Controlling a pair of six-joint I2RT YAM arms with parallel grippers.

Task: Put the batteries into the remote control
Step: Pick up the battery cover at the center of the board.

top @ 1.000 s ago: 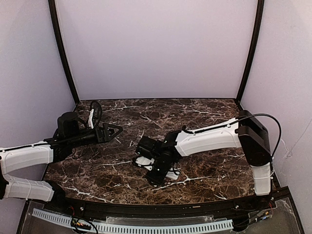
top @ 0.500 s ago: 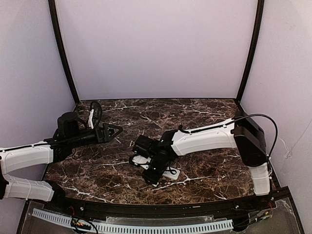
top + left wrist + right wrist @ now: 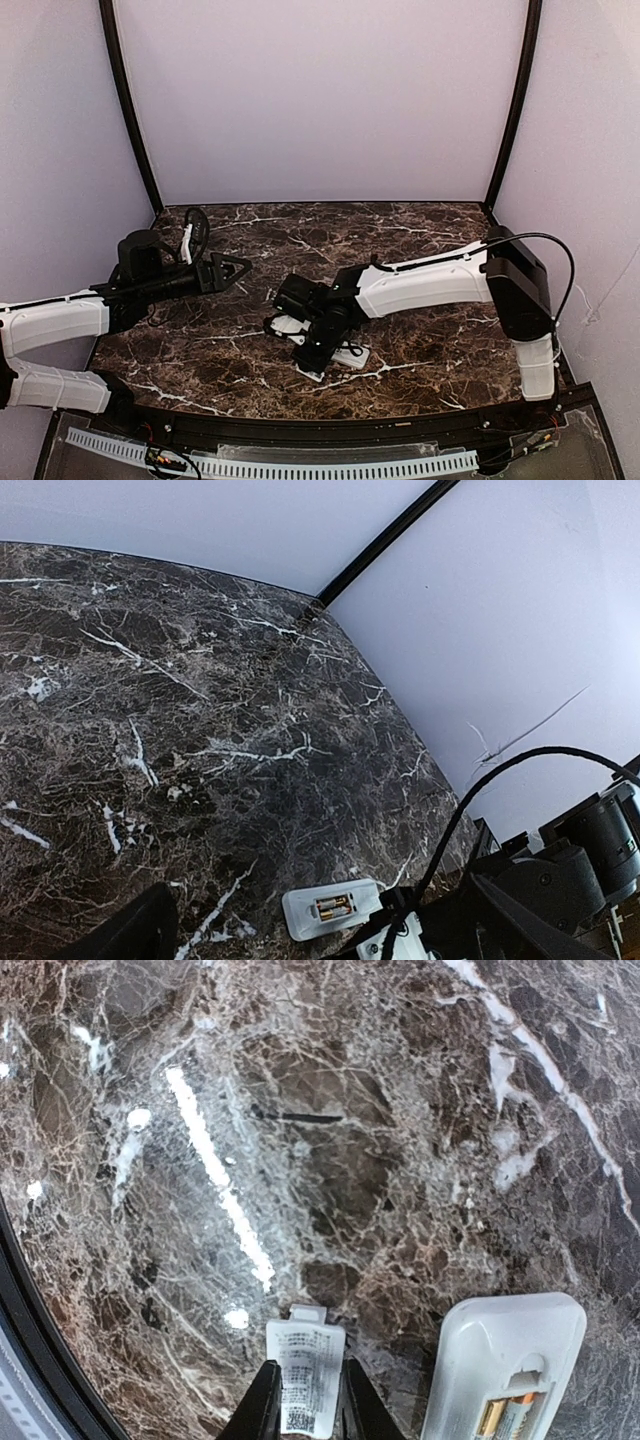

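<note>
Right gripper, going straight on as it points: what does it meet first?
Likely the bare marble table, beside the remote control; the white cover between its jaws would touch first. Depth unclear.

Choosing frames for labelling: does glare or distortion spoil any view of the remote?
Right wrist: a bright streak, likely glare, on the table, clear of the remote control; the table's edge bows. Left wrist: remote control sharp, no glare. Top external: soft, even light.
</note>
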